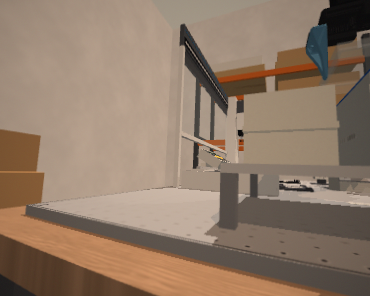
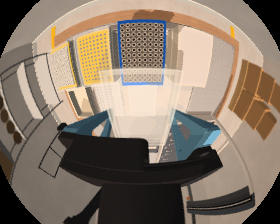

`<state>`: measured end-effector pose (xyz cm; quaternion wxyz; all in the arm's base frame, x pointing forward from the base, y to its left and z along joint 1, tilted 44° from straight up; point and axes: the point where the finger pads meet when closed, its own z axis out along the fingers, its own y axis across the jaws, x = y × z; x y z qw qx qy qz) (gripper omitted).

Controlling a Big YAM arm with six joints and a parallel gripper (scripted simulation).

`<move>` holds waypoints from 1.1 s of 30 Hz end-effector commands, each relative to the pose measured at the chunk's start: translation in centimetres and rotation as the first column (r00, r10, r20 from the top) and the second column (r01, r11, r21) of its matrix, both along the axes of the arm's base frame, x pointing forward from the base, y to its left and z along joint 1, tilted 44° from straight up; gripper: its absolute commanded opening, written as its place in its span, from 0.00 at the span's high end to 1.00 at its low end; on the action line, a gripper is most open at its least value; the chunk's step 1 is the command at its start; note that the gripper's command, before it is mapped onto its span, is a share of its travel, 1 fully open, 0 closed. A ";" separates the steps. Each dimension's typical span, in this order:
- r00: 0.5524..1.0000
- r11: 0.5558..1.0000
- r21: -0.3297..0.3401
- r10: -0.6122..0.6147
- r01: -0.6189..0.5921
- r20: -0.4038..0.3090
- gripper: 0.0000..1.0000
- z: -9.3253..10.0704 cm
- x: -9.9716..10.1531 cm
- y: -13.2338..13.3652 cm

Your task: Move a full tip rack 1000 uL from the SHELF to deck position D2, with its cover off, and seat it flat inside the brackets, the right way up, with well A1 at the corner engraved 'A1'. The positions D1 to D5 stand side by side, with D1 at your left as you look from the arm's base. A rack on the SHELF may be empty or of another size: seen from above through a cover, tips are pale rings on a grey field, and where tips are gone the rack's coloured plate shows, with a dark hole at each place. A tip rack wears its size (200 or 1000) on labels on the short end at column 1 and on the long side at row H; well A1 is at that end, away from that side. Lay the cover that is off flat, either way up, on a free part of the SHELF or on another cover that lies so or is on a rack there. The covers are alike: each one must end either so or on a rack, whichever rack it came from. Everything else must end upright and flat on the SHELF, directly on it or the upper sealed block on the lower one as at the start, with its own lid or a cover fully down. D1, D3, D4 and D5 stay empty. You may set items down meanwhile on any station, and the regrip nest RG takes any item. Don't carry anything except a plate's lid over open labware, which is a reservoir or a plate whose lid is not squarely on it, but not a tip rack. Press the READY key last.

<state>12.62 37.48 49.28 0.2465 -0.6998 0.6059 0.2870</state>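
In the wrist view my gripper (image 2: pixel 141 111) is shut on a clear rack cover (image 2: pixel 140 103), held between its blue fingers. Ahead lies a blue-rimmed tip rack (image 2: pixel 141 52), uncovered, its field full of pale rings. A yellow-rimmed rack (image 2: pixel 92 56) stands to its left on the shelf. In the exterior view one blue finger (image 1: pixel 319 47) of the gripper shows at the top right, well above the shelf (image 1: pixel 298 172). The blue-rimmed rack (image 1: pixel 355 130) stands at the shelf's right. The deck brackets are not clearly in view.
Two beige sealed blocks (image 1: pixel 288 125) are stacked on the shelf, left of the blue-rimmed rack. The shelf stands on grey legs (image 1: pixel 229 200) over the perforated deck plate (image 1: pixel 153 210). A tall frame (image 1: pixel 195 100) rises behind. In the wrist view pale items (image 2: pixel 191 56) lie right of the blue-rimmed rack.
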 end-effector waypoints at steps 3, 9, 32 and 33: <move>0.999 0.999 0.043 -0.002 0.000 0.041 1.00 -0.2 0.6 -2.3; 0.999 0.999 0.041 -0.001 0.000 0.042 1.00 -1.7 0.8 -3.6; 1.000 1.000 0.012 0.000 0.000 0.027 1.00 -9.8 1.8 -10.9; 1.000 1.000 0.012 0.000 0.000 0.027 1.00 -10.1 1.8 -11.3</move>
